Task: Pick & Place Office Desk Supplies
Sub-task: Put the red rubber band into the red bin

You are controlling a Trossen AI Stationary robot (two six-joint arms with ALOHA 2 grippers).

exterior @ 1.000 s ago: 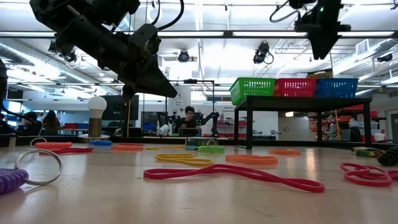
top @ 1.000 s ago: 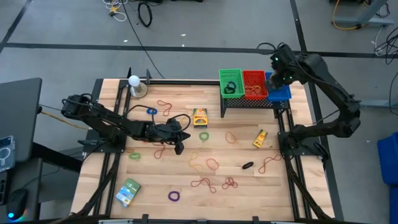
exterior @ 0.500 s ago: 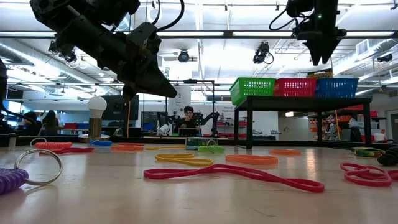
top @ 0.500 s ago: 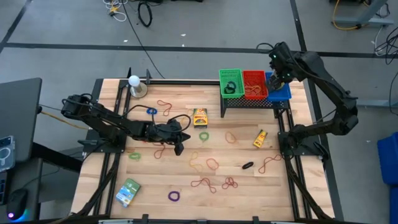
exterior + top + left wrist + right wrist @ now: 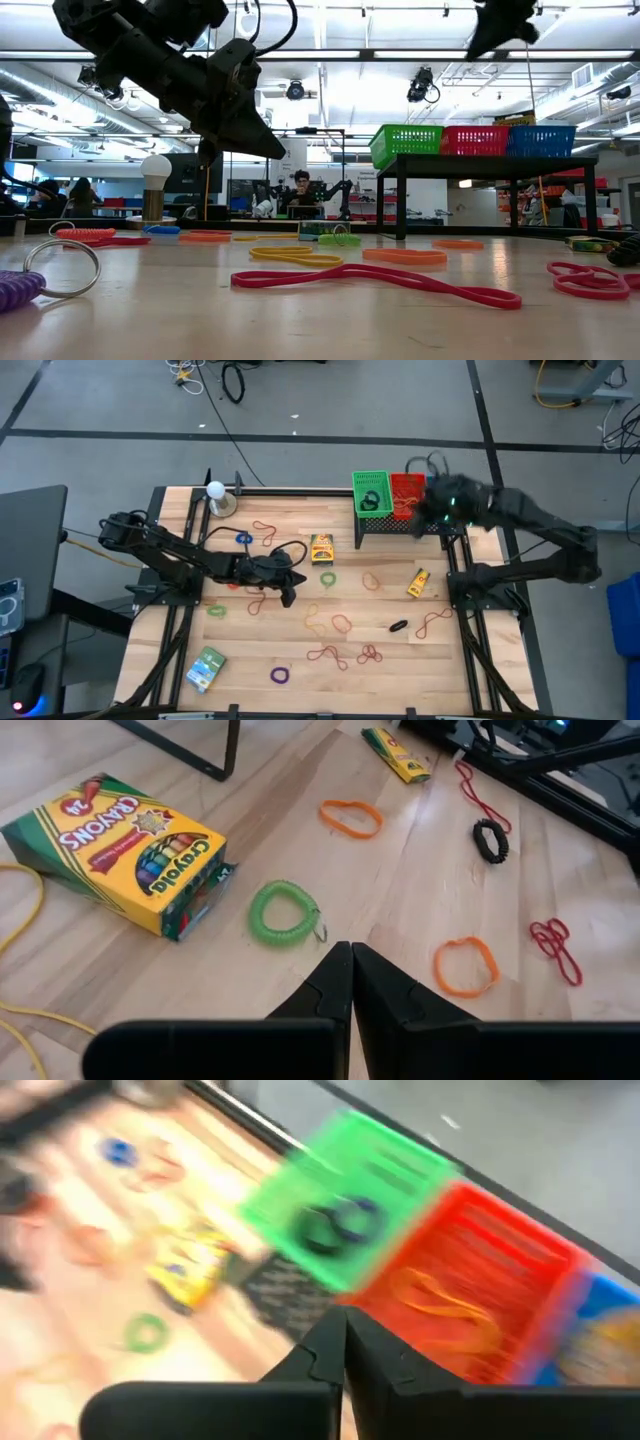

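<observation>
Hovering above the red basket (image 5: 407, 493), the right gripper (image 5: 432, 512) has jaws together and empty; left gripper (image 5: 350, 956), likewise pinched, hangs just short of the green coil ring (image 5: 285, 912), presumably its next pick.

The yellow crayon box (image 5: 120, 852) lying flat on the wooden table (image 5: 420, 890) carries the only print I can read: "CRAYONS" in big red letters across its green-edged face, with a "24" at one corner, and a row of coloured crayon tips drawn below the word, with "Crayola" beside them. A second, smaller yellow-and-green crayon packet (image 5: 398, 753) lies farther off with lettering along it, but that is too small to make out. From above, the box's (image 5: 321, 548) print cannot be read.
</observation>
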